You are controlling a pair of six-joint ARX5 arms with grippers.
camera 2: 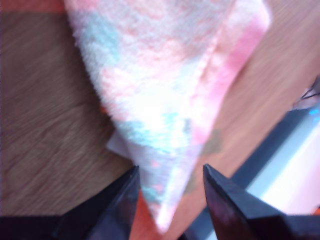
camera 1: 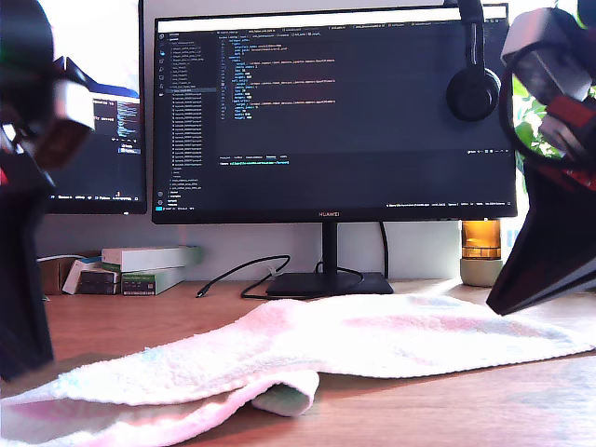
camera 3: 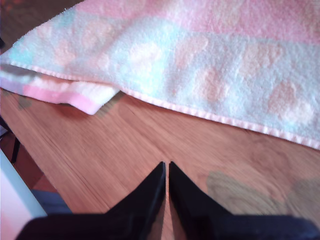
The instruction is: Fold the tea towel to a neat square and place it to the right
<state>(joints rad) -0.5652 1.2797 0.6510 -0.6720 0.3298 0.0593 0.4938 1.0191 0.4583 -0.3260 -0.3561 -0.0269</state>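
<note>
**Towel corner sits between my first gripper's jaws; second gripper shut and off the cloth**

Nearest in the first wrist view, my first gripper (camera 2: 170,192) has its jaws parted, and a pointed corner of the tea towel (camera 2: 165,100) runs down into the gap between them. Whether the tips touch the cloth I cannot tell; nothing is clamped yet. The corner widens away from the claw, so the towel's bulk lies straight ahead of it.

My second gripper (camera 3: 166,172) is closed with nothing in it, over bare wooden desk (camera 3: 125,150); the towel's hemmed edge lies ahead, apart from the tips.

In the exterior view the tea towel (camera 1: 372,335) stretches lengthwise across the lower frame, partly folded over itself at lower left. Behind it stands the monitor (camera 1: 331,112).

My judgement: my first gripper is nearer and should close on that corner.
</note>
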